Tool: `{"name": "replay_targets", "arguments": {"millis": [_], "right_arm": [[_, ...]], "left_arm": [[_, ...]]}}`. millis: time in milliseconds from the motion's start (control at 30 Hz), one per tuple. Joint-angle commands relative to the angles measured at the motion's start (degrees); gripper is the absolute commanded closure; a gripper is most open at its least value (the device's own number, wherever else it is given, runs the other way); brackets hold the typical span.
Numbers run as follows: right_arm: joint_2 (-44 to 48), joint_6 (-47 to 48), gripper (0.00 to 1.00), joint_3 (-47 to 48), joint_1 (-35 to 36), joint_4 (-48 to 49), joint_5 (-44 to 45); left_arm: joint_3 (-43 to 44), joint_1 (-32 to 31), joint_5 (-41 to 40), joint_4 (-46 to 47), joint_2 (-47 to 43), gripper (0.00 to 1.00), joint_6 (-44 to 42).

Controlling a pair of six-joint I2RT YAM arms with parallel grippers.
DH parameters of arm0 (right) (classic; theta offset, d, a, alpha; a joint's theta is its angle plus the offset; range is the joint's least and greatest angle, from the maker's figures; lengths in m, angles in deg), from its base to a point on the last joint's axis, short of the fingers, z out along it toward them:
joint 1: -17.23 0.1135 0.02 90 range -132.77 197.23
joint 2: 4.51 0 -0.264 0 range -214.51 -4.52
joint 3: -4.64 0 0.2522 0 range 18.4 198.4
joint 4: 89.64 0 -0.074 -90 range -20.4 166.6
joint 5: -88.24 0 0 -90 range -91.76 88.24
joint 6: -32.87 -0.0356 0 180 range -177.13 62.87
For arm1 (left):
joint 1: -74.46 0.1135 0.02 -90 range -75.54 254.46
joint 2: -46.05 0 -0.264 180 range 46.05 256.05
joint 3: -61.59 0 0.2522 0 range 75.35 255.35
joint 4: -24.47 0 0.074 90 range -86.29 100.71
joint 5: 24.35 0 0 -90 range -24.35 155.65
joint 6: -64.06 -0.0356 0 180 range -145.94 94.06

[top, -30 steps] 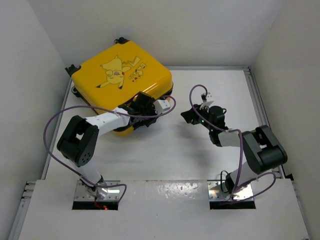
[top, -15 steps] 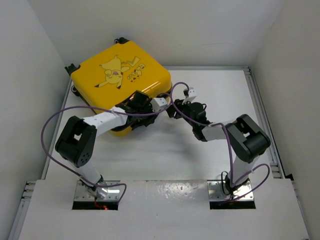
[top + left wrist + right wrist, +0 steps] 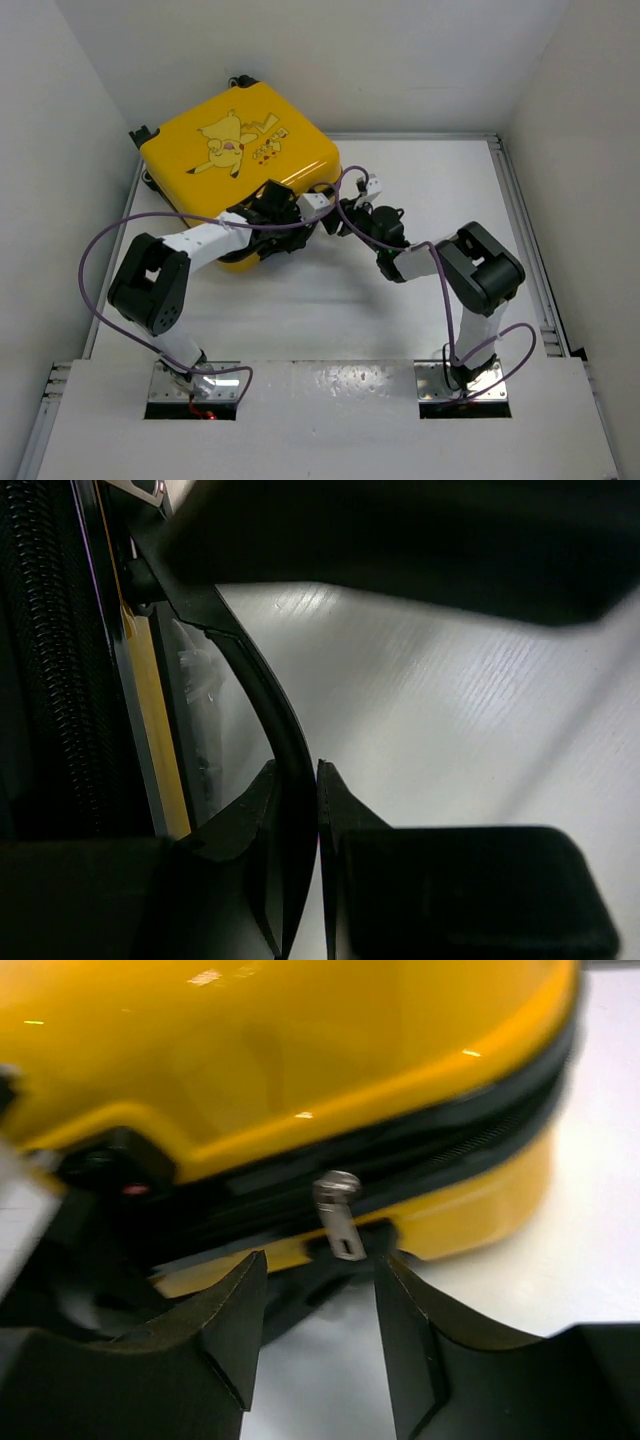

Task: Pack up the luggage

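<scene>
I've got the luggage [image 3: 235, 160] lying flat, shells closed, print side up, at the far-left corner of the table [image 3: 440, 180]. L gripper [image 3: 297, 780] is pinched narrow on a thin black curved strip [image 3: 262, 680] at the case's near edge. R gripper [image 3: 320, 1270] has its fingers apart w/ nothing held, and the silver zip pull [image 3: 338, 1215] hangs just ahead of the gap.

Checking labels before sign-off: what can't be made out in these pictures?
- Inside of the luggage: every view, the closed shell hides it.
- What the black strip in the left gripper is: left wrist view too dark.
- Detail of the zipper pull: blurred in right wrist view, too small in top view.
</scene>
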Motion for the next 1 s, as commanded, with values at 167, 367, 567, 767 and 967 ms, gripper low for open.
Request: {"name": "replay_targets", "arguments": {"millis": [167,367,567,767,967], "right_arm": [[-2.37,3.84,0.5,3.36,3.96,5.93,4.22],[-5.71,10.17,0.56,7.14,5.71,5.49,17.4],[-5.72,12.46,0.61,6.27,5.1,10.31,21.54],[-1.86,14.65,0.67,4.07,1.94,11.55,24.09],[-0.71,14.57,0.7,2.31,-1.93,11.91,22.95]], "left_arm": [[3.04,1.92,13.14,-2.05,-2.16,1.0,8.9],[2.52,2.45,13.14,-2.58,-2.16,1.0,8.91],[1.37,2.45,13.14,-3.11,-2.69,1.0,7.86],[1.37,3.5,13.14,-3.63,-2.69,1.0,7.33],[1.37,3.5,13.14,-3.63,-2.16,1.0,7.33]]}}
